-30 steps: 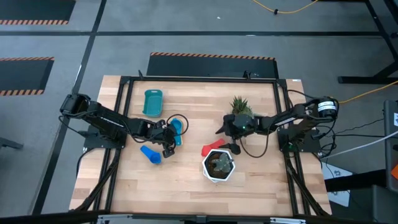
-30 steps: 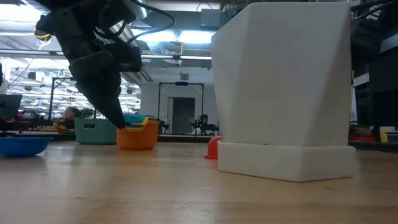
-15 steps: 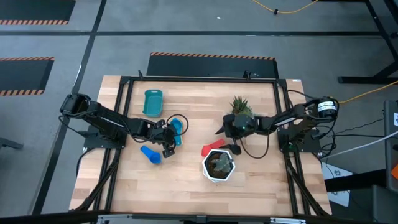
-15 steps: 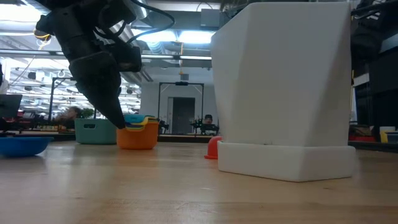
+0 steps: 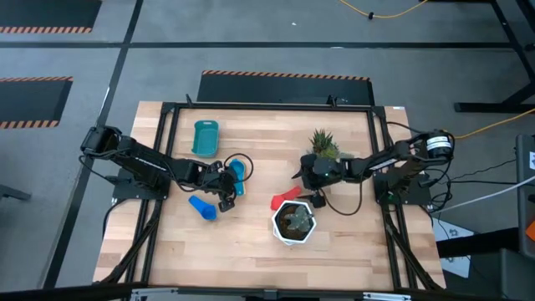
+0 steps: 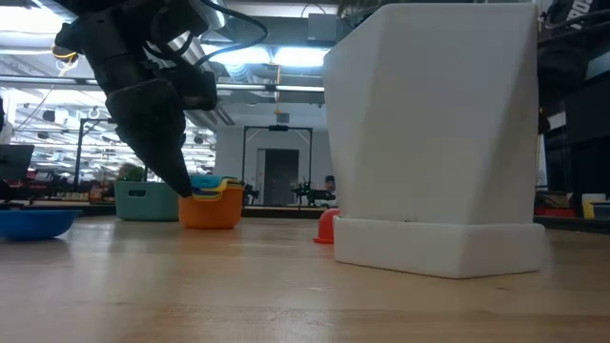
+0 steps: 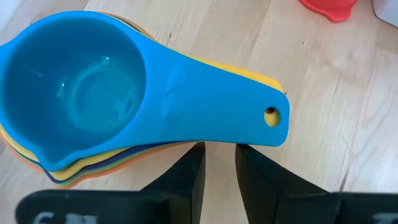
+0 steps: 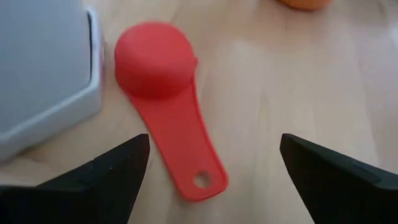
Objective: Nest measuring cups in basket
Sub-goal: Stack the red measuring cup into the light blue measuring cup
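From the high view, the table [image 5: 251, 251] is sitting with plenty of bare wood along the near edge and in both near corners, so that's where the open room is. The basket [image 5: 205, 138] is lying toward the far left, well apart from everything else. The left end effector [image 5: 224, 182] is hanging just beside the stack of cups [image 5: 237, 173], with the dark blue cup [image 5: 201, 206] lying near it on the near side. The right end effector [image 5: 303, 186] is hovering over the red cup [image 5: 284, 199], right next to the white pot [image 5: 294, 222] and a small green plant [image 5: 323, 143] (tight spot there).

In the low view, the white pot [image 6: 438, 143] is filling the right half. The left arm is coming down to the rim of the orange stack [image 6: 210, 202], the basket [image 6: 146, 200] is sitting behind it, and the dark blue cup [image 6: 33, 221] is lying at the left edge.

Left wrist view: the left end effector [image 7: 217, 163] is clenching nearly closed, its tips sitting under the light blue cup [image 7: 118, 93] handle on top of the stack; I can't tell if it's actually gripping.

Right wrist view: the right end effector [image 8: 211, 158] is spreading wide, released, with the red cup [image 8: 168, 99] lying upside down between its fingers, just beside the pot's base.
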Controlling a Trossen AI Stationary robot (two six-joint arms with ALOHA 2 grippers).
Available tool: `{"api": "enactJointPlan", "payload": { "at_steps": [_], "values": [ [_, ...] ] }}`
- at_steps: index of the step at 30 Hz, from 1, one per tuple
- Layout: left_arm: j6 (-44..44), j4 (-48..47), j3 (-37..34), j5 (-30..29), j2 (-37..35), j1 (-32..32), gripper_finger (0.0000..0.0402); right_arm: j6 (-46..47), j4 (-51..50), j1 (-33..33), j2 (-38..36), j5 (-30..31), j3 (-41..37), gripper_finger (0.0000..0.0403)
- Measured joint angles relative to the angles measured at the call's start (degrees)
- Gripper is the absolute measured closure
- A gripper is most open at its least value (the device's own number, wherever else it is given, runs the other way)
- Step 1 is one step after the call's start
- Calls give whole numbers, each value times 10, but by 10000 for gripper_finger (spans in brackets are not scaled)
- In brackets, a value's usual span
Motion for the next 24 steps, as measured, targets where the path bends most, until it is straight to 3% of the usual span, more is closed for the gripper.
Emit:
{"api": "enactJointPlan", "payload": {
  "at_steps": [13,17,24],
  "values": [
    [0,0,0,0,0,0,320,13,43,-11,66,-7,1,45],
    [0,0,0,0,0,0,320,13,39,-11,67,-10,2,83],
    [0,0,0,0,0,0,320,39,18,-11,68,-45,2,188]
  ]
}}
